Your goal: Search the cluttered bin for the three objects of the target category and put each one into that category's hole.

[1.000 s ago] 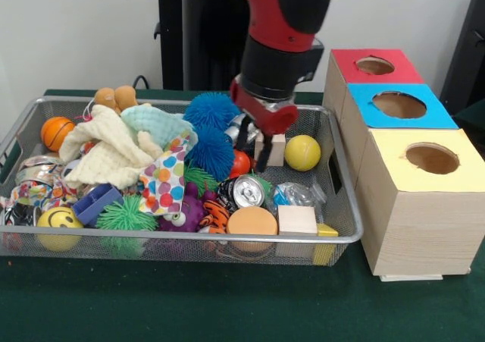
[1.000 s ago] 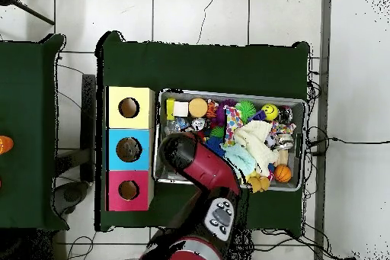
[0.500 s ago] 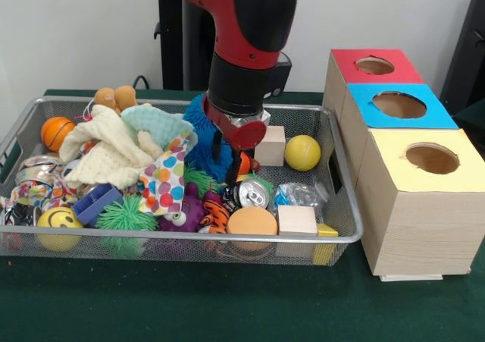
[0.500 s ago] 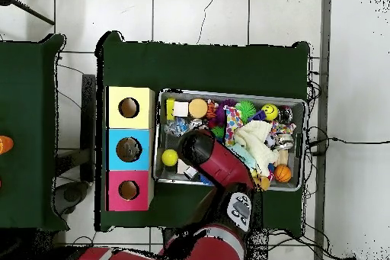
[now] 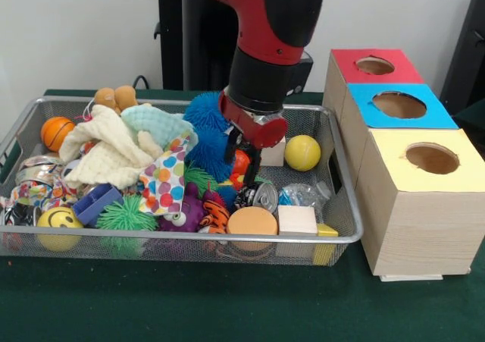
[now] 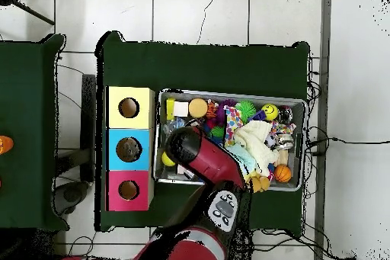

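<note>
The wire bin (image 5: 342,205) is still crowded with toys, cloths and blocks, so judging by the clutter the sorting looks to be at an early stage; whether anything already lies inside the boxes cannot be seen, since their holes show only dark. The gripper (image 5: 244,162) is down in the middle of the bin, its dark fingers around a small orange-red ball (image 5: 239,164), though I cannot tell whether they actually grip it. A tipped silver can (image 5: 262,196) lies just in front of it. The likely targets, if balls are the category, are also the yellow ball (image 5: 302,152) at the far right and the little basketball (image 5: 56,132) at the far left. The red box (image 5: 377,67), blue box (image 5: 400,105) and yellow box (image 5: 428,160) stand in a row right of the bin.
</note>
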Motion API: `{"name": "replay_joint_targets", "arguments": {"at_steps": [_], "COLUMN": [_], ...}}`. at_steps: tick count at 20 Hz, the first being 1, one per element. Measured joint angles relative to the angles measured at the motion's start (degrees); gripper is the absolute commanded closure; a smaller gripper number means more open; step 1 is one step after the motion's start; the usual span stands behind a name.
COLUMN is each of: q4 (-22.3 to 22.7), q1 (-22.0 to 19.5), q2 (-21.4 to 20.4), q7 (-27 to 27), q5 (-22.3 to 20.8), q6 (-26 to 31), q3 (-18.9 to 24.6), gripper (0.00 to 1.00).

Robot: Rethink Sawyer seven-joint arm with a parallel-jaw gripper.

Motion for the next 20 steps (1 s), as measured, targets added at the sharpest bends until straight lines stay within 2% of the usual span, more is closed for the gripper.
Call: {"name": "replay_joint_targets", "arguments": {"at_steps": [10,16,20], "q4": [-1.39,-1.48,-1.45], "q1": [6.98,8.17,7.35], "q2": [-1.61,-1.51,-1.49], "q7": [0.08,0.09,0.09], "q5": [0.12,0.73,1.72], "q6": [8.37,8.71,7.57], "q3": [-2.54,-2.83,-2.01], "gripper": [0.0,0.0,0.0]}}
